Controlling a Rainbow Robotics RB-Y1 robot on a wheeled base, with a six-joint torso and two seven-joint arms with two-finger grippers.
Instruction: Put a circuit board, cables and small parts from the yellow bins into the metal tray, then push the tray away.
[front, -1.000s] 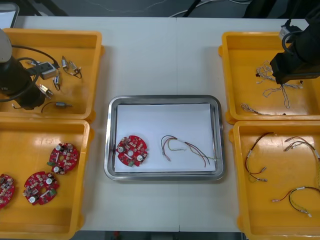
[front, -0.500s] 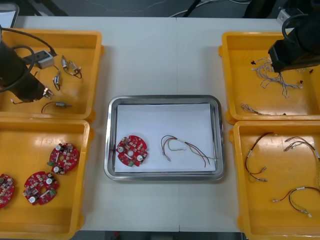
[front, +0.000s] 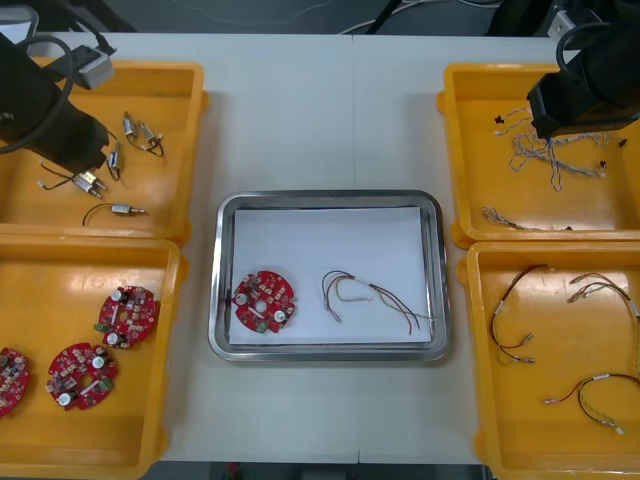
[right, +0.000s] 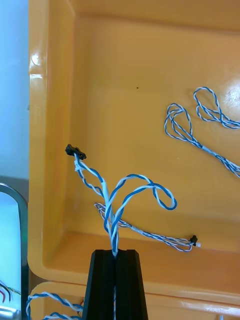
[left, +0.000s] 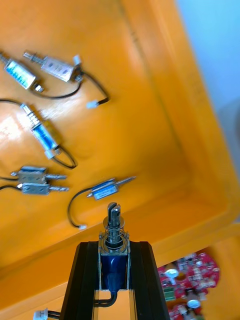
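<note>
Front view lays out the light table (front: 320, 110), with yellow bins (front: 190, 70) at each side and the metal tray (front: 330, 197) between them, central, we judge, so either arm can reach it. On the tray's white inside lie a red circuit board (front: 265, 299) and, just beside it, a red and yellow cable (front: 370, 292). Over the far right bin (front: 480, 130), the right gripper (right: 115, 260) is clamped on a twisted blue and white cable (right: 122, 200), pinching its stem so the loops dangle free of the other cables. Over the far left bin (front: 170, 190), the left gripper (left: 114, 245) grips a small metal part (left: 114, 235) by its body, thin end poking past the fingertips.
</note>
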